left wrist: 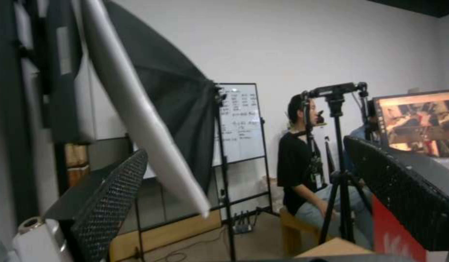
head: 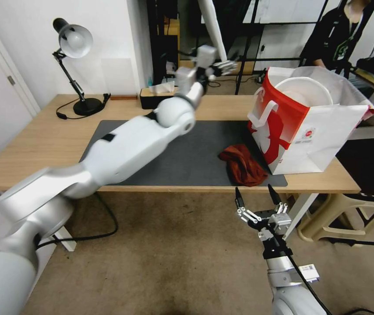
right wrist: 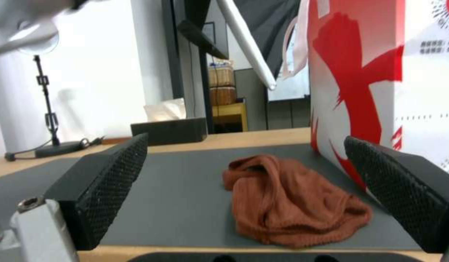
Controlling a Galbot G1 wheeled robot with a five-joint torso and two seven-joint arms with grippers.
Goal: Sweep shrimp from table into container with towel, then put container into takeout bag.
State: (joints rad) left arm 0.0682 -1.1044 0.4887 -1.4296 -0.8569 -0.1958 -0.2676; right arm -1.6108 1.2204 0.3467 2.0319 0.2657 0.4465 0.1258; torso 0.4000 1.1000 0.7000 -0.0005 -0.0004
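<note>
Container (head: 303, 89), a white bowl, sits inside the red-and-white takeout bag (head: 301, 135) on the counter (head: 42, 144). Rust-brown towel (head: 242, 165) lies crumpled beside the bag. Left gripper (head: 222, 66) raised near the black tissue box (head: 154, 97), jaws released; right gripper (head: 257, 196) in front of the counter edge, jaws released.

White left arm stretches far forward, its grey left gripper (head: 222, 66) raised, fingers apart; black-fingered right gripper (head: 257, 194) hangs low, spread wide.

- The towel (head: 243, 165) lies on the surface (head: 42, 144), just ahead of the right fingers (head: 238, 197).
- The bag (head: 309, 127) stands right of the towel, holding the container (head: 306, 89).
- The left fingers (head: 227, 66) hang well behind, above the surface's far edge.
</note>
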